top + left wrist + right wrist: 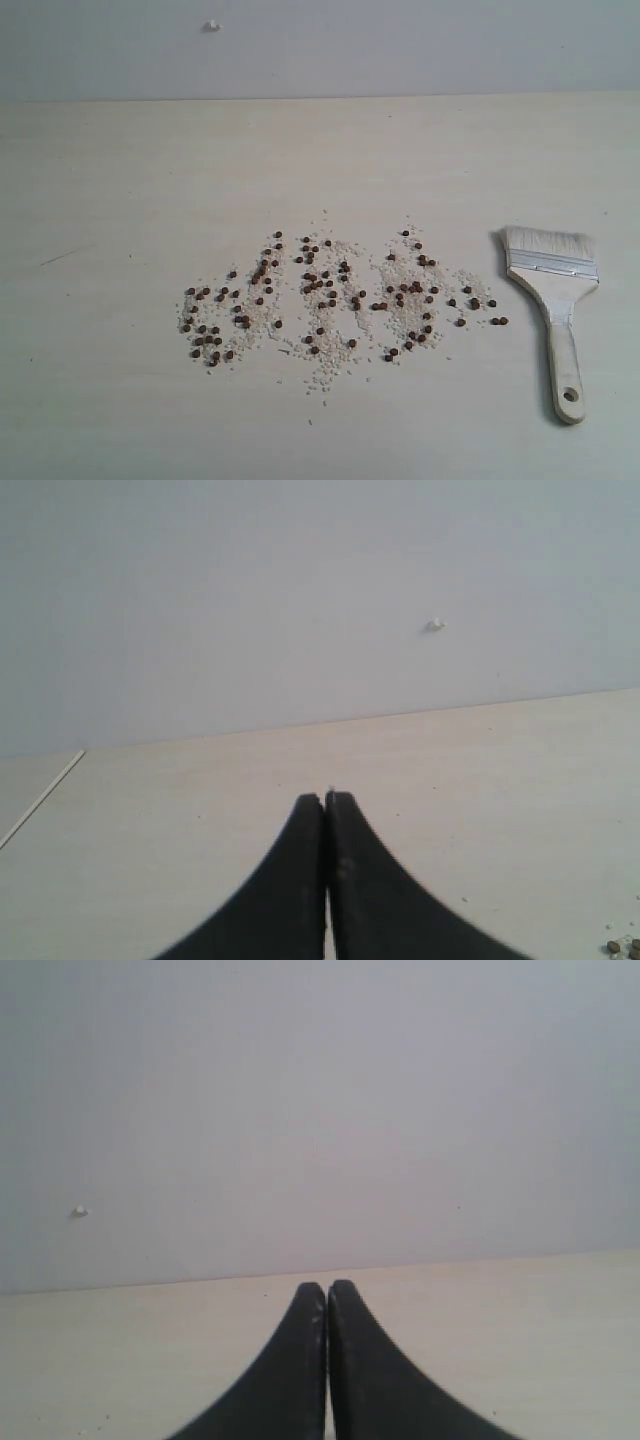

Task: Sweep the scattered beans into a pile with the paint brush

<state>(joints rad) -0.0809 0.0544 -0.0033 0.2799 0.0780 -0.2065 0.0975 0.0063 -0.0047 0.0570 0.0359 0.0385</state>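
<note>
Dark reddish-brown beans (330, 295) lie scattered among whitish crumbs in a wide band across the middle of the pale table (120, 180); no dense pile shows. The paint brush (553, 300) lies flat to their right, off-white bristles toward the back, wooden handle with a hole toward the front. Neither arm appears in the exterior view. My left gripper (326, 798) is shut with nothing in it, above bare table; a few beans (622, 946) show at that frame's corner. My right gripper (327, 1286) is likewise shut and empty, facing the wall.
A grey-white wall (400, 45) rises behind the table's far edge, with a small white speck (212, 26) on it. A table seam (40, 798) runs in the left wrist view.
</note>
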